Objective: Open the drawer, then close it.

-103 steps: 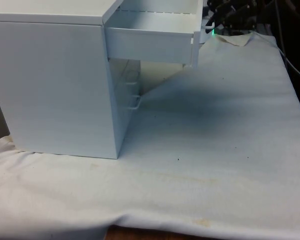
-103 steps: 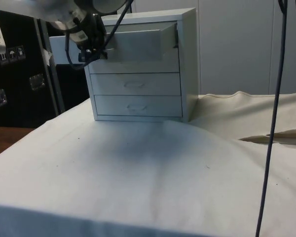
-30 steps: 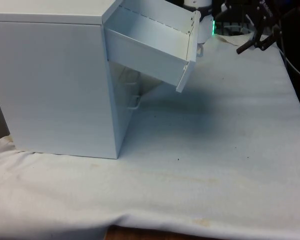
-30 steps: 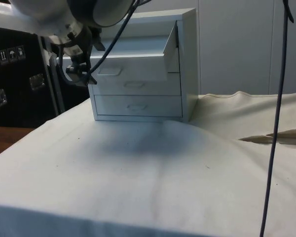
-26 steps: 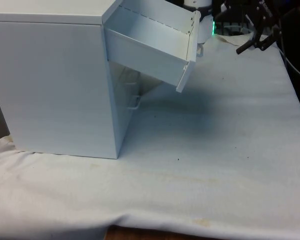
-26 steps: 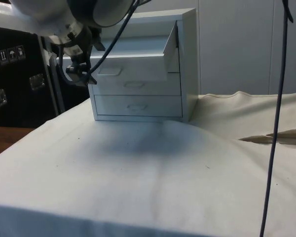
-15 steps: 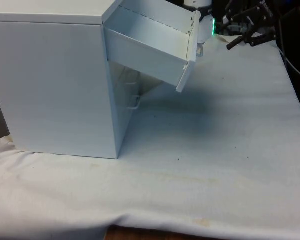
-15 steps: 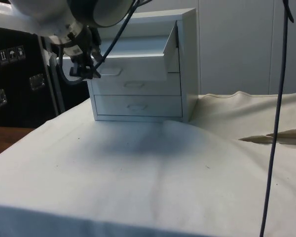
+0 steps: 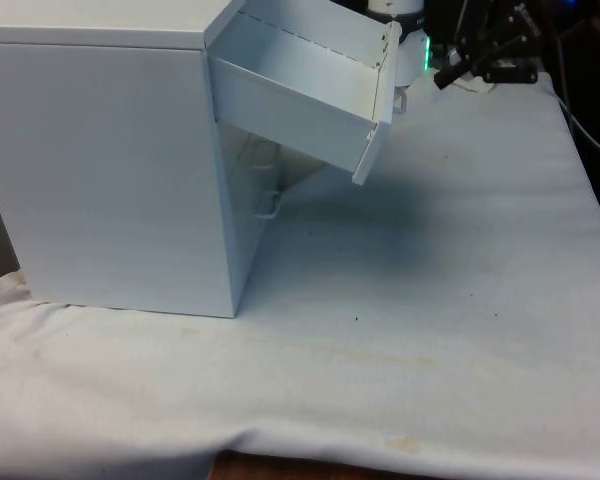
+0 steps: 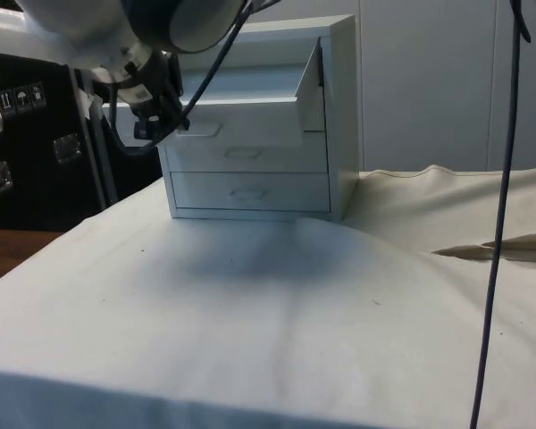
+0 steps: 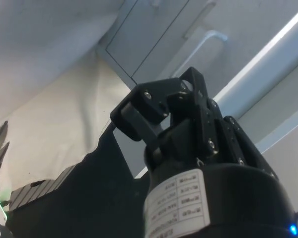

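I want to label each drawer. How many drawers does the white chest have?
3. The top drawer is pulled out and tilts downward; the middle drawer and the bottom drawer are shut. All belong to the chest of drawers.

The end effector (image 9: 477,62) hung in the air, turned sideways, grasping nothing, on the bent white arm (image 10: 116,31).

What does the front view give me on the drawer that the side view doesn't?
Front view alone: the top drawer seen from its side, pulled out and sagging, front edge tipped down, inside bare. Side view alone: the chest's face, with two lower drawers shut beneath it. Both: the gripper hangs clear of the drawer, off its handle, nothing held.
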### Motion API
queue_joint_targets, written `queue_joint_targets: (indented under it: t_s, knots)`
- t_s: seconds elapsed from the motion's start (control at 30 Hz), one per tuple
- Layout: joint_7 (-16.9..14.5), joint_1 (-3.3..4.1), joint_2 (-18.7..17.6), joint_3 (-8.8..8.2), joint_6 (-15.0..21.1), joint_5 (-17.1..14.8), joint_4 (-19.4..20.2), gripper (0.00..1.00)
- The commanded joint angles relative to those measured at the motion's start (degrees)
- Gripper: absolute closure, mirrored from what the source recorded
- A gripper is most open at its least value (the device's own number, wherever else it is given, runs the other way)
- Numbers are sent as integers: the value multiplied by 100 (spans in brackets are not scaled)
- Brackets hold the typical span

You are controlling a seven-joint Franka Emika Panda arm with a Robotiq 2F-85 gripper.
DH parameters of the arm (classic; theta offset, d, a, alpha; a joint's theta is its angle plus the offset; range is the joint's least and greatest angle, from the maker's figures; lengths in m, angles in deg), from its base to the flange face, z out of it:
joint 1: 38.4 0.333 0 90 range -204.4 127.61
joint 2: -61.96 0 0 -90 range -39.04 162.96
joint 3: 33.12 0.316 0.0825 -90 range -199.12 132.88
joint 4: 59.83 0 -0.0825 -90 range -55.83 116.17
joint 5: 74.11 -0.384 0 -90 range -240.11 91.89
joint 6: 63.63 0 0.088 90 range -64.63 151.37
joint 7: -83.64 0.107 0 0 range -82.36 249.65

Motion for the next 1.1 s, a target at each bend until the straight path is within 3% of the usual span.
queue_joint_targets:
  t_s: [0.0,0.23,0.57,0.77,0.8,0.83,1.07]
  knots:
    - [-34,-57,0,-17,138,-6,52,100]
    - [-109,-103,-17,-195,367,23,183,100]
    - [-281,-103,29,-407,487,92,275,100]
    - [-407,-103,40,-458,584,138,309,100]
    - [-367,-86,-17,-441,458,40,235,100]
    - [-424,-103,46,-464,596,143,315,100]
    - [-516,-80,149,-493,607,223,407,100]
